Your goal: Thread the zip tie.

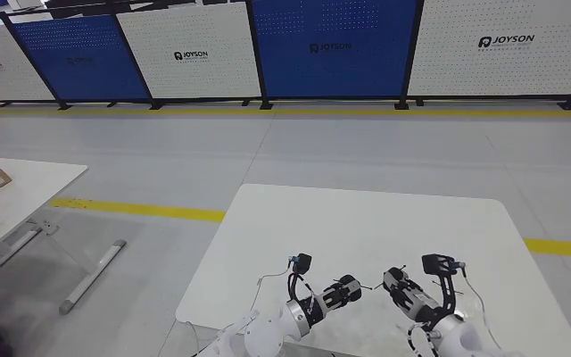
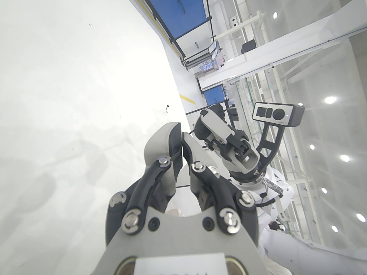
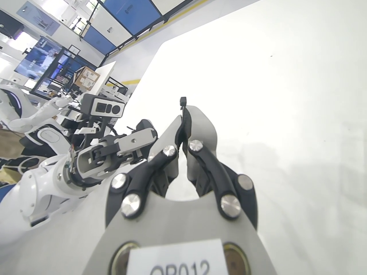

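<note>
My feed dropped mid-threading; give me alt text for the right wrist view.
The right gripper is shut on a thin black plastic zip tie, whose square head pokes out beyond it, over the white table. The left gripper sits close alongside.

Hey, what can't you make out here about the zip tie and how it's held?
Right wrist view: the zip tie pokes its head past the right gripper; the shut jaws hide the strap.
Left wrist view: the left gripper pinches a thin dark strip, seemingly the tail; its jaws hide the tip.
Top view: the grippers face each other, too small to tell whether tail has entered head.
</note>
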Available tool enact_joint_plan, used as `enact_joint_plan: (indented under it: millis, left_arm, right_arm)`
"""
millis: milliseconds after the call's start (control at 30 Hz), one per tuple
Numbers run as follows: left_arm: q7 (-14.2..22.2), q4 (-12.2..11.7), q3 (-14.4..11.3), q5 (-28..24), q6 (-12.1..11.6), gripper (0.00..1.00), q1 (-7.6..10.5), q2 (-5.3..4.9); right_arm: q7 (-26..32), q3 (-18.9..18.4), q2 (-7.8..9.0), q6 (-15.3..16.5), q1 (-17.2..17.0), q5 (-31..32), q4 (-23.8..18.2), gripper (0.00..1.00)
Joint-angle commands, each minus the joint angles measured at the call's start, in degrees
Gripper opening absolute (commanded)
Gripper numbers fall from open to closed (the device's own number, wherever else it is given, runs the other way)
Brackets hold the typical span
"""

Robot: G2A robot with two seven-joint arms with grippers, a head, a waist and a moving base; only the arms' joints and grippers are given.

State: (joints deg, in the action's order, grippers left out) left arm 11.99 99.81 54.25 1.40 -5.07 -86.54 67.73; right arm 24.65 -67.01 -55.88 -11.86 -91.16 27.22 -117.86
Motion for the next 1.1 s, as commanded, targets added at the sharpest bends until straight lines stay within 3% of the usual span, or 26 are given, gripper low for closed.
enact_joint_plan:
  millis: [0,400,1067]
  left_arm:
    - [0.00,0.00,0.00,0.00,0.00,0.00,0.00,0.00]
    - [0.00,0.00,0.00,0.00,0.00,0.00,0.00,0.00]
    - [0.00,0.00,0.00,0.00,0.00,0.00,0.00,0.00]
  right_arm:
    - [0.46,-0.06,-0.05,0.09,-0.04,0.32,-0.13,0.00]
    - [3.08,1.36,-0.77,-0.76,1.87,1.84,0.92,0.00]
    - [2.86,-0.27,-1.40,-0.77,0.23,2.89,-0.20,0.00]
